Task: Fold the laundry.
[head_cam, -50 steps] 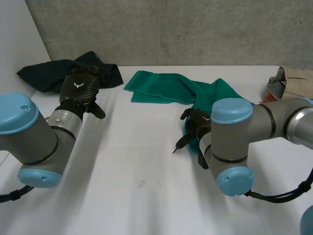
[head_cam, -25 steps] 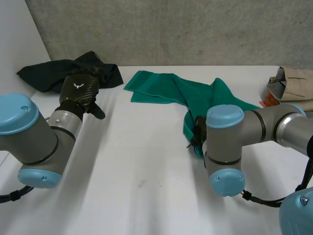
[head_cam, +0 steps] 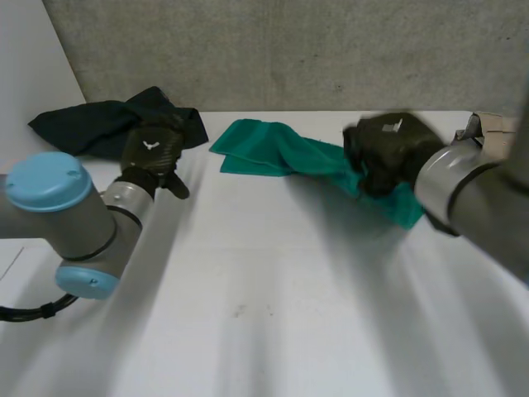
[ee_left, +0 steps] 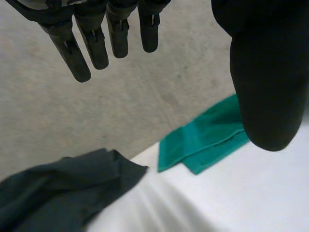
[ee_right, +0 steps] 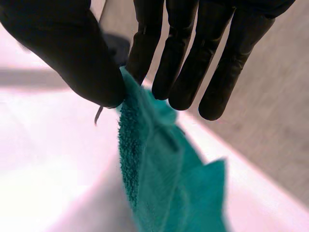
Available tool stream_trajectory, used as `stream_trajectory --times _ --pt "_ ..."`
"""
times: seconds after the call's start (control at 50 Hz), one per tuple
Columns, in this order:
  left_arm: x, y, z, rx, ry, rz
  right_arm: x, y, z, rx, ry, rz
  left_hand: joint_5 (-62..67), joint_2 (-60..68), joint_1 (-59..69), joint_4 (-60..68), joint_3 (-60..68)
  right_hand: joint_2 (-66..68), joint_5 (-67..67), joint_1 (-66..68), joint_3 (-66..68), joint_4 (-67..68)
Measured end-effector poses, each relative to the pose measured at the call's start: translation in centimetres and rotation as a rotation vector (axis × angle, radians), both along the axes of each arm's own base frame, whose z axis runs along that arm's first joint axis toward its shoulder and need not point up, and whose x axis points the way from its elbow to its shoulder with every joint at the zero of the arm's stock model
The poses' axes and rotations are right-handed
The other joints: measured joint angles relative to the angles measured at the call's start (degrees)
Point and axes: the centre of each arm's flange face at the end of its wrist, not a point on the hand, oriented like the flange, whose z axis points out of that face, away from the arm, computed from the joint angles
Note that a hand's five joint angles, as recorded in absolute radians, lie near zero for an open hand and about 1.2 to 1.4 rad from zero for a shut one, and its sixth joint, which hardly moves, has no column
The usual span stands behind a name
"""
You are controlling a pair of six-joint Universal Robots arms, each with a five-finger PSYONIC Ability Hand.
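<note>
Change since the earlier frames: the right hand [head_cam: 388, 153] has swung up and back from the near end of the green towel [head_cam: 273, 147] towards the far right of the surface [head_cam: 248, 298], taking that end of the towel with it. The left hand [head_cam: 153, 150] has edged a little towards the middle.

- Right hand: in the right wrist view its thumb [ee_right: 67, 48] and one finger pinch an edge of the green towel [ee_right: 159, 183]; the other fingers are straight. The cloth hangs from the pinch.
- Green towel: its far-left part lies folded on the surface at the back centre; its right end is raised in the right hand.
- Left hand [ee_left: 268, 72]: fingers straight, thumb held apart, holding nothing. It is just beside the dark cloth [head_cam: 91, 126].
- Dark cloth [ee_left: 58, 193]: crumpled at the far-left corner, near the green towel [ee_left: 207, 140] but apart from it.
- Beige bundle [head_cam: 500, 136]: far-right edge of the surface.
</note>
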Motion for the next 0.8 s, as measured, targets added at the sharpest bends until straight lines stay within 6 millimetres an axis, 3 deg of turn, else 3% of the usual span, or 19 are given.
stream_trajectory --times 0.04,0.2,0.4,0.6,0.68,0.74,0.78,0.8 --pt "-0.8 -0.4 -1.5 0.025 -0.009 -0.038 -0.7 1.7 3.6 -0.085 -0.038 0.01 0.0 0.0 0.0 0.0 0.0 0.0 0.0 0.0 0.0 0.0" --pt "-3.2 -0.6 -4.2 0.058 -0.019 -0.11 -1.8 4.1 8.1 -0.195 -0.11 0.026 0.0 0.0 0.0 0.0 0.0 0.0 0.0 0.0 0.0 0.0" --pt "-7.0 0.0 -5.5 0.045 0.021 -0.175 -2.3 5.9 10.1 -0.211 -0.148 0.042 0.54 0.19 0.55 0.34 0.16 0.0 0.0 0.49 0.0 0.0" --pt "-9.4 0.5 -7.3 0.067 0.052 -0.189 -3.0 7.2 12.7 -0.262 -0.225 0.038 9.02 8.26 9.21 8.46 7.83 0.0 0.0 0.49 0.0 0.01" --pt "-10.1 0.9 -7.3 0.067 0.055 -0.193 -3.2 7.3 12.1 -0.235 -0.21 0.033 11.39 10.46 11.31 10.81 10.13 -3.99 -3.23 -2.97 -4.54 -4.11" --pt "-10.0 1.0 -6.2 0.056 0.062 -0.177 -3.1 6.7 9.4 -0.147 -0.16 0.025 12.02 10.88 11.56 11.39 10.62 -25.74 -24.04 -24.32 -25.81 -26.08" --pt "-9.5 0.9 -5.4 0.049 0.066 -0.159 -3.0 6.3 7.7 -0.093 -0.129 0.02 12.02 10.89 11.57 11.39 10.61 -25.74 -24.04 -24.32 -25.81 -26.08" --pt "-9.2 0.8 -5.1 0.046 0.067 -0.15 -2.9 6.0 6.2 -0.045 -0.102 0.016 12.02 10.89 11.57 11.39 10.61 -48.76 -46.24 -42.23 -48.64 -48.2"
